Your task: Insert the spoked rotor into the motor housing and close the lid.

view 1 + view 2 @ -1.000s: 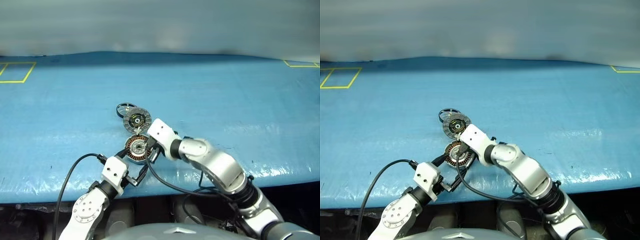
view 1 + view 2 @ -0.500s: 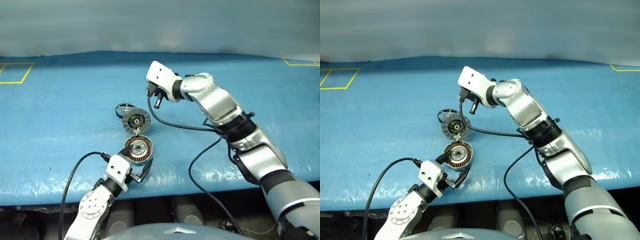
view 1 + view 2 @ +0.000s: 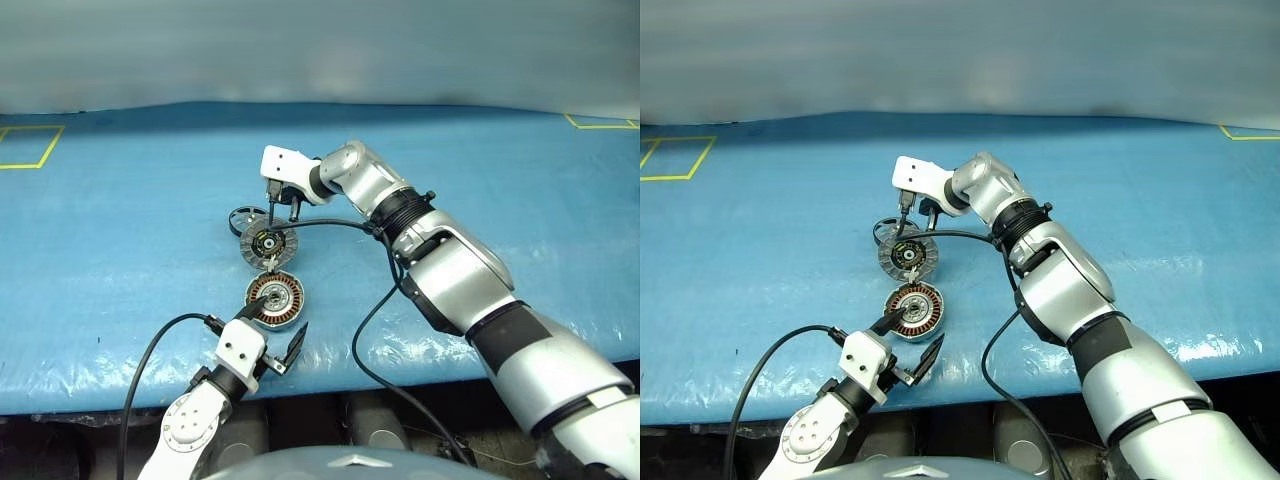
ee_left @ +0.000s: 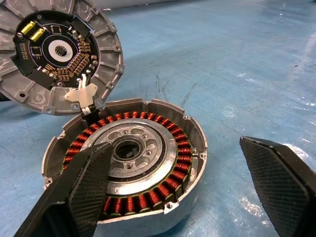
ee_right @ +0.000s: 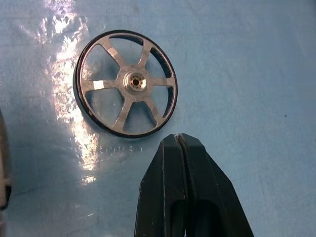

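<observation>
The motor housing (image 3: 275,298), a silver cup ringed with copper windings, lies near the table's front edge. Just behind it is the lid (image 3: 268,243), segmented face and black centre up, joined to the housing (image 4: 126,163) by a white plug. The spoked rotor (image 3: 243,217) lies flat on the blue surface behind the lid. My right gripper (image 3: 272,216) is shut and empty, pointing down just above the rotor (image 5: 126,89) and beside it. My left gripper (image 3: 278,335) stands open at the housing's near side, one finger (image 4: 89,182) over its rim, the other beside it.
The blue plastic-covered table (image 3: 500,220) spreads wide on both sides. Yellow tape squares mark its far left corner (image 3: 25,145) and far right corner (image 3: 600,125). A black cable (image 3: 340,225) hangs from my right wrist, passing close to the lid.
My right arm has lifted off the housing and swung away across the table, coming down above the rotor behind the lid. The left gripper stayed put, open.
</observation>
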